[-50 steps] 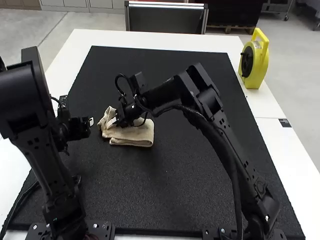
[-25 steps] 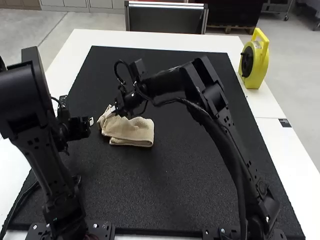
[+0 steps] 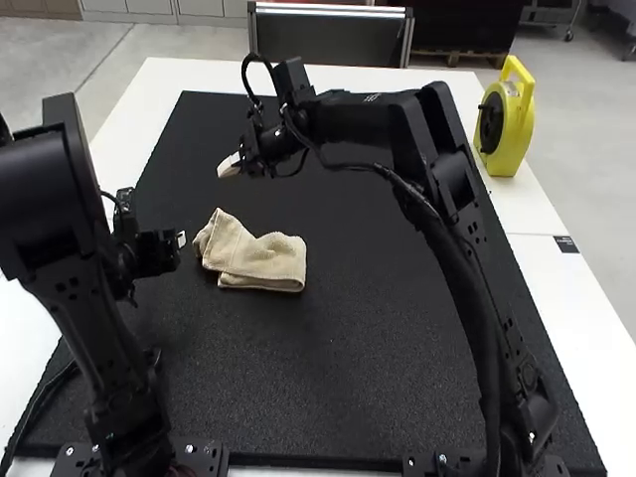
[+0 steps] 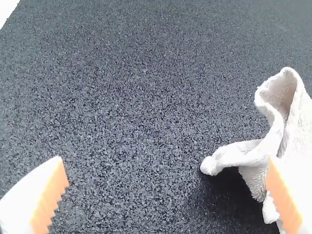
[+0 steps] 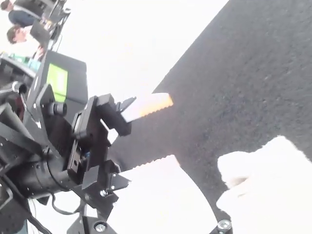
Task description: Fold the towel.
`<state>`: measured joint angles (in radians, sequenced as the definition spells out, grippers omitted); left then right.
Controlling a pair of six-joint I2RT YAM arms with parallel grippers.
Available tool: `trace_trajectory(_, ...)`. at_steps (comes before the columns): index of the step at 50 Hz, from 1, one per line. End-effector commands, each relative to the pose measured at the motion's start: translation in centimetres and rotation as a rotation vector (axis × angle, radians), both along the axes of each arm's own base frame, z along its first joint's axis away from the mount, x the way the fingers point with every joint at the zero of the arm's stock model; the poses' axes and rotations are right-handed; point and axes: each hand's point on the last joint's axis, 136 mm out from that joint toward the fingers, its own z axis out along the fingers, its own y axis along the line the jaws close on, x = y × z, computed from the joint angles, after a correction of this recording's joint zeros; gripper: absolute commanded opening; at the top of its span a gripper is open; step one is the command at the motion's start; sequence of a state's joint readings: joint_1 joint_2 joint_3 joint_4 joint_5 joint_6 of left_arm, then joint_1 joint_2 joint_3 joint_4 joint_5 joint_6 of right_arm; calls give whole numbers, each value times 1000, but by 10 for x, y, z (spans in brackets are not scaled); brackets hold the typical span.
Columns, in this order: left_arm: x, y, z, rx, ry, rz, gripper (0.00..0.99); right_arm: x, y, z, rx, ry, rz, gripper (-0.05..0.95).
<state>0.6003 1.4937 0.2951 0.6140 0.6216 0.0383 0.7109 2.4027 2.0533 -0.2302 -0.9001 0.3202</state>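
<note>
The cream towel (image 3: 262,260) lies folded into a short strip on the black mat, its end toward the left arm rumpled and raised. My left gripper (image 3: 179,240) is low over the mat, just beside that end. In the left wrist view, the open left gripper (image 4: 166,170) has one finger overlapping the towel (image 4: 291,136), which is not seen pinched. Beyond the towel, my right gripper (image 3: 229,166) hangs over the mat. In the right wrist view, the right gripper (image 5: 168,165) is shut with nothing visible in it, and the towel (image 5: 273,190) is beside it.
A yellow reel (image 3: 505,117) stands on the white table (image 3: 542,214) at the right edge. The black mat (image 3: 368,338) stretches around the towel. The left arm's gripper is close to the right one in the right wrist view.
The right gripper has come up off the towel and moved away toward the far side of the mat, uncovering the towel's rumpled end. The left arm has stayed still.
</note>
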Motion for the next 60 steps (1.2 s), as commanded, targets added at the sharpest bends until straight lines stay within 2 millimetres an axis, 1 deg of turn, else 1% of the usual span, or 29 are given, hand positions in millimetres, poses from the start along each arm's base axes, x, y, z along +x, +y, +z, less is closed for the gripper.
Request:
trace_trajectory(1,6,3,19,23,-50,2,961,22,-24,64,67,-115,-43,-20)
trace_trajectory(5,8,7,25,34,-57,13,961,31,-36,74,66,-135,-67,-20)
trace_trajectory(15,14,14,38,33,-71,40,961,50,-61,97,63,-178,-141,-16)
trace_trajectory(19,16,17,42,38,-72,47,961,55,-72,107,62,-193,-169,23)
trace_trajectory(23,19,18,47,40,-75,45,961,59,-83,116,64,-198,-188,41)
trace_trajectory(29,20,19,57,47,-87,45,961,62,-101,126,58,-206,-222,195)
trace_trajectory(33,20,19,64,51,-96,46,961,63,-115,131,52,-211,-249,343)
trace_trajectory(36,19,19,69,49,-100,52,961,63,-126,135,45,-218,-274,520)
trace_trajectory(40,19,19,76,46,-111,67,961,62,-140,142,45,-231,-300,782)
trace_trajectory(41,19,19,78,50,-112,69,961,63,-144,144,42,-240,-307,828)
trace_trajectory(45,20,15,82,71,-114,77,961,58,-156,149,39,-248,-322,892)
trace_trajectory(49,22,12,86,97,-112,101,961,56,-169,151,38,-251,-342,910)
trace_trajectory(55,26,-5,95,113,-130,87,961,52,-190,156,36,-283,-397,910)
trace_trajectory(60,28,-18,106,143,-154,80,961,49,-214,160,38,-312,-462,910)
